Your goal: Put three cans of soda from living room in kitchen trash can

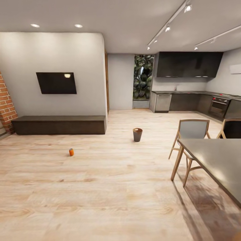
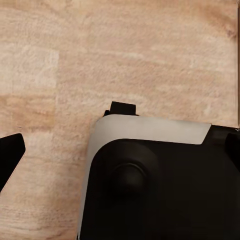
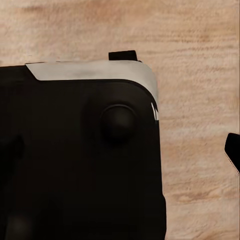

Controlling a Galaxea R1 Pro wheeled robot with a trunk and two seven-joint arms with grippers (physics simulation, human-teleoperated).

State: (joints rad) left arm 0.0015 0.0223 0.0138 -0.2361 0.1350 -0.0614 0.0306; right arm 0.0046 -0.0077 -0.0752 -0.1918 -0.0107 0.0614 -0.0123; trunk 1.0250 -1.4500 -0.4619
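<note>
head view: 1 orange can and the bin stand apart on the wood floor

1 orange soda can [image 1: 71,152] stands upright on the pale wood floor [image 1: 110,194], alone in the open area of the living room. the trash can [image 1: 137,134], grey outside with a brown inner wall showing at its rim, stands upright on the same floor, well apart from the can, to its right and farther from the camera, toward the kitchen side.

behind the can a long dark bench [image 1: 59,124] runs along the white wall, with a black tv [image 1: 56,83] mounted above it and a strip of red brick [image 1: 6,103] at the far left. at the back right the kitchen [image 1: 194,97] shows dark cabinets, black upper cupboards and a built-in oven [image 1: 219,107]. nearer on the right, a dark dining table [image 1: 217,164] stands with 2 wooden chairs, 1 of them grey-backed [image 1: 192,132], at its far end.

left wrist view looks down on wood floor and the robot's white-and-black base [image 2: 160,185]; a dark finger tip [image 2: 10,155] of the left gripper sits at the edge, and whether that gripper is open or closed cannot be told. right wrist view shows the same base [image 3: 80,160] over the floor and 1 dark finger tip [image 3: 233,149] at the edge; the right gripper's state cannot be told either.
</note>
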